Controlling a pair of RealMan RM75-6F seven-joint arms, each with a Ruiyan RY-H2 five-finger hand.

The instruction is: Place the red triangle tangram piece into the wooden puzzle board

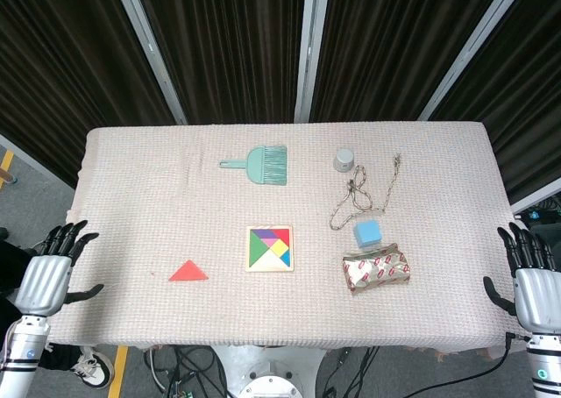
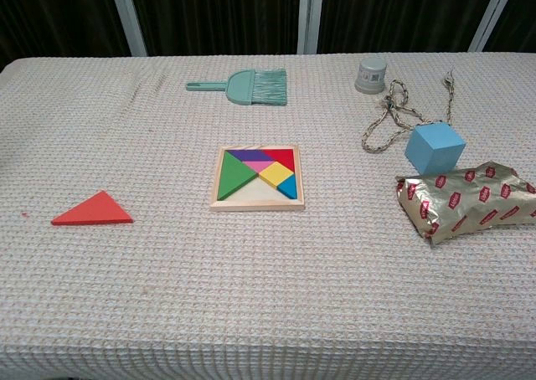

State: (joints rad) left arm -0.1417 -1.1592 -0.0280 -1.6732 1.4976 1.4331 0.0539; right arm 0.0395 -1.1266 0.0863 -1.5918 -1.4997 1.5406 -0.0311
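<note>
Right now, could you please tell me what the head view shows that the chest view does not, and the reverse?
Only the head view shows the left hand and right hand, fingers spread, holding nothing, beyond the table's side edges. The chest view gives a closer look at the bare triangular gap along the wooden puzzle board's near edge. Both show the red triangle lying left of the board, plus the brush, rope, blue cube and foil packet.

We see a flat red triangle tangram piece [image 2: 94, 210] on beige waffle-weave cloth [image 2: 167, 313]. The square wooden puzzle board [image 2: 256, 178] holds green, yellow, blue, purple and red pieces.
</note>
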